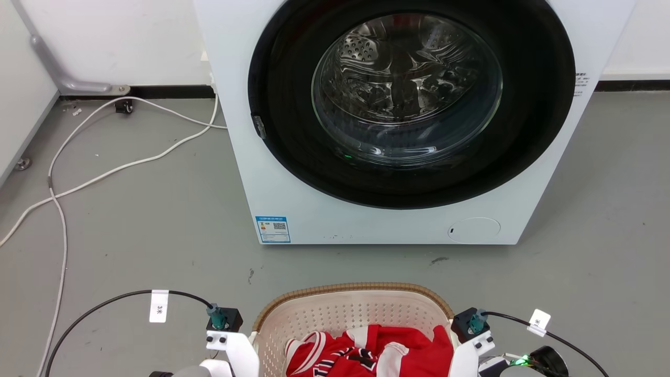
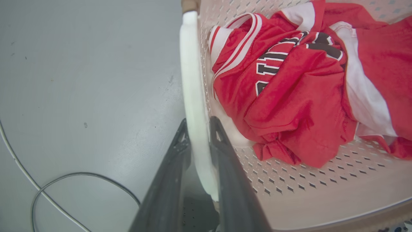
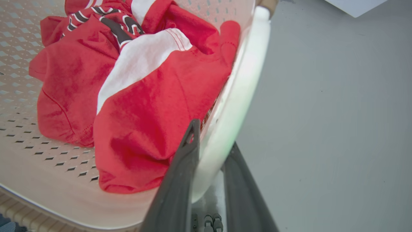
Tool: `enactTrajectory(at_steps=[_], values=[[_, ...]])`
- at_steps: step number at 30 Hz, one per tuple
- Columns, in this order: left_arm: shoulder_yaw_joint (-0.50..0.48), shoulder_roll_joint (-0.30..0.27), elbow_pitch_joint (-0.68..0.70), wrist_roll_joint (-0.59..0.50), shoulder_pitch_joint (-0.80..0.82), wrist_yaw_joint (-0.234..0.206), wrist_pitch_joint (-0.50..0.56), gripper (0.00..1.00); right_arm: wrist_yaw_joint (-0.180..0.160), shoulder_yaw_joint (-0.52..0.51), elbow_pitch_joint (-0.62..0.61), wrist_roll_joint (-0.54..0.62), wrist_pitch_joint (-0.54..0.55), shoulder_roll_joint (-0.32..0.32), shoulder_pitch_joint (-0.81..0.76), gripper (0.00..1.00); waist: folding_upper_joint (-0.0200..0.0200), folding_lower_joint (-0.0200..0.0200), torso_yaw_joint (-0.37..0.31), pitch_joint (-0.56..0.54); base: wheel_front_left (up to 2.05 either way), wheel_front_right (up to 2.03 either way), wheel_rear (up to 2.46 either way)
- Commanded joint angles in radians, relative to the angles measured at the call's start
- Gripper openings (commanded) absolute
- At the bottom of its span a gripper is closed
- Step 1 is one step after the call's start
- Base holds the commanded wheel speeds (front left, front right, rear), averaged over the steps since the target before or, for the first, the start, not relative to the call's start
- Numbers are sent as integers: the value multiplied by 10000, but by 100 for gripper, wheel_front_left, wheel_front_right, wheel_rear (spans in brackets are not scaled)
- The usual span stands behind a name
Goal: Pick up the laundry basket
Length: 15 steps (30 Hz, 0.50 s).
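Head view: we see the laundry basket (image 1: 356, 288) at the bottom centre, on the floor side of the washing machine (image 1: 246, 157) and apart from it. The machine's round door (image 1: 405, 89) faces us, and pale cables (image 1: 104, 173) trail over the grey floor (image 1: 157, 235) to the left.
Left wrist view: the left gripper (image 2: 198, 124) is clamped on the white side handle (image 2: 191, 80), one finger outside and one inside the basket wall, both touching it.
Right wrist view: the right gripper (image 3: 212, 135) pinches the opposite white handle (image 3: 248, 74) the same way, inner finger against the red jersey (image 3: 145, 106).
Basket look: cream perforated walls and bottom, brown woven-look rim, white handles; the crumpled red and white jersey with dark lettering lies inside.
Facing: mouth upward, rim about level, far side towards the washing machine.
Long axis: the handle-to-handle span runs left to right across the head view; the near side is cut off, so we cannot tell for sure which side is longer.
Lifted or resting: we cannot tell.
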<state>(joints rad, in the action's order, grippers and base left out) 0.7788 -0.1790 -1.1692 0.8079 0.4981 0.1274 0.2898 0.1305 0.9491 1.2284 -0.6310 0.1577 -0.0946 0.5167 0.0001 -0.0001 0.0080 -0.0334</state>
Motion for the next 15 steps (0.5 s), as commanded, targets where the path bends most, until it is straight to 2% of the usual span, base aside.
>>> enactTrajectory(at_steps=[1, 15], values=[[131, -9, 97, 37, 47, 52, 51, 0, 4, 144, -89, -58, 6, -42, 11, 0, -1, 1, -10, -8, 0, 0, 0], [748, -148, -33, 626, 164, 51, -110, 0, 2, 978, -56, -911, -134, -212, 222, 0, -1, 1, -59, -59, 0, 0, 0]])
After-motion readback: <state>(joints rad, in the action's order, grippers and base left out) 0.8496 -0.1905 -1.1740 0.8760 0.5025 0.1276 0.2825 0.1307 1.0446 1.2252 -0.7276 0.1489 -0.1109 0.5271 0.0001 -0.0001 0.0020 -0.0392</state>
